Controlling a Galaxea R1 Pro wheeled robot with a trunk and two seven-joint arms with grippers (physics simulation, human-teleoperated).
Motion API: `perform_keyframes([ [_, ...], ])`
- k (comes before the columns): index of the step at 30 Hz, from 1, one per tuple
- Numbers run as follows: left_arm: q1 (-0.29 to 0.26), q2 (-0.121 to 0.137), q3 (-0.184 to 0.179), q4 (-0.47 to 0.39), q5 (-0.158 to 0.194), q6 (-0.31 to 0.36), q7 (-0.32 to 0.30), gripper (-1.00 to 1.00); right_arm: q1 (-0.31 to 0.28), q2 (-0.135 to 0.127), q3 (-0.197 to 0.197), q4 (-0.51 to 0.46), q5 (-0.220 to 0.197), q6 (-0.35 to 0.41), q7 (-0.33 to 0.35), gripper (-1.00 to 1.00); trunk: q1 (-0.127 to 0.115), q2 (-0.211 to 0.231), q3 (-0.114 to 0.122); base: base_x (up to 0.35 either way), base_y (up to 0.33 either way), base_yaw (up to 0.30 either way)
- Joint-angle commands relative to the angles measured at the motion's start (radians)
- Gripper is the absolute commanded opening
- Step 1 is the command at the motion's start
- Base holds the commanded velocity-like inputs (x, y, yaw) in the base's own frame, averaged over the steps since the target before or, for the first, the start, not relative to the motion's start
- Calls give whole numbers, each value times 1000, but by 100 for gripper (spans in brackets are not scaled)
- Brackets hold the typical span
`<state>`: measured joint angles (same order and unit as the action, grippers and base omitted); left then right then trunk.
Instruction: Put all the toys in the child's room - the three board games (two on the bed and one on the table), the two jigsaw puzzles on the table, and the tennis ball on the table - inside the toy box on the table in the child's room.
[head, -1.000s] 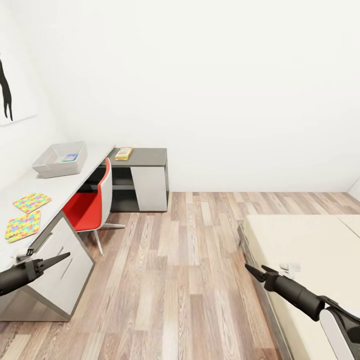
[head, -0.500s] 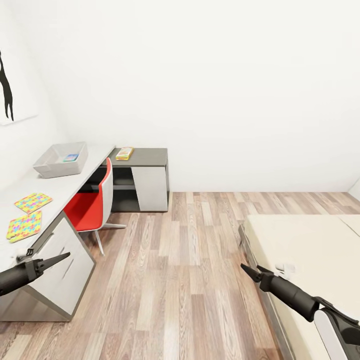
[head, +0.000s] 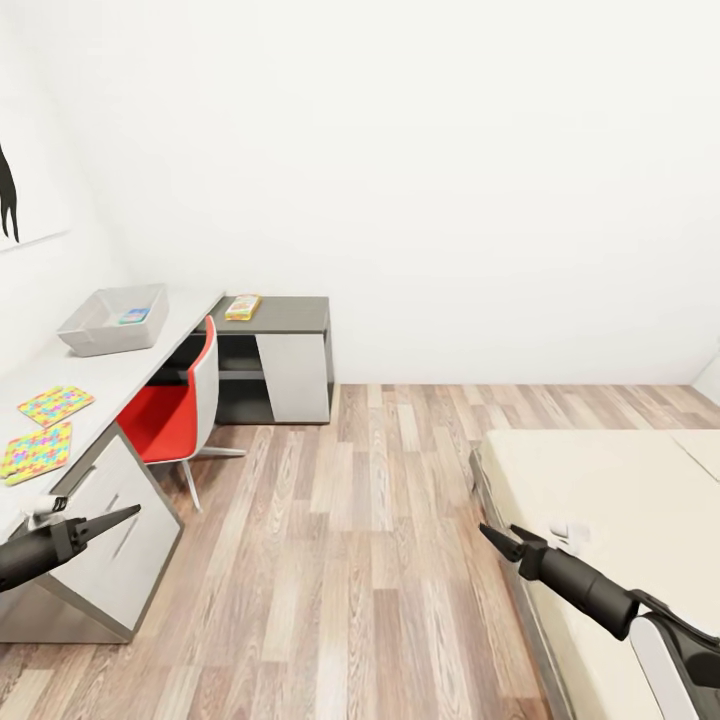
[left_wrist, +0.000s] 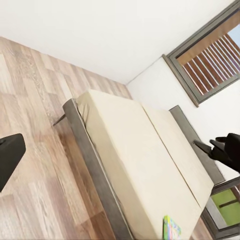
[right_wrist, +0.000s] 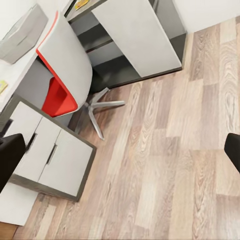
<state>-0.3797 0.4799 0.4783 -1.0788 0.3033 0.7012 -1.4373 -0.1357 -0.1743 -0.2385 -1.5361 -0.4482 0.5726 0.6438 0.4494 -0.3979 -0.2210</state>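
Two puzzles (head: 42, 430) lie flat on the table (head: 120, 375) at left, near the tray (head: 105, 320) holding one game (head: 132, 316). They look thin, light, likely floppy; best pinched at an edge. Left gripper (head: 125, 516) looks wide open and right gripper (head: 497, 538) wide open; both are empty.

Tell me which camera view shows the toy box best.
The head view: the toy box sits whole on the table, open side up, with something colourful inside. The right wrist view catches just one grey side of it at the frame's corner.
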Motion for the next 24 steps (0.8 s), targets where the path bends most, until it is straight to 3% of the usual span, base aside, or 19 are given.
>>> perform_keyframes([
  [1,-1,0,0,-1,0,11,-3,100,-1,0,-1,-5,-6,9,8,100,1,-2,-1,0,-237,0],
  [7,-1,-1,0,-4,0,11,-3,100,-1,1,1,-27,-8,18,59,100,1,-2,6,0,-181,0],
  [15,-1,-2,-4,-11,1,11,-1,100,-1,9,13,-38,-11,33,106,100,1,-2,19,0,-33,0],
  [24,-1,-1,-70,-12,0,13,4,100,-1,12,36,-45,-13,38,154,100,1,-2,34,0,-4,0],
])
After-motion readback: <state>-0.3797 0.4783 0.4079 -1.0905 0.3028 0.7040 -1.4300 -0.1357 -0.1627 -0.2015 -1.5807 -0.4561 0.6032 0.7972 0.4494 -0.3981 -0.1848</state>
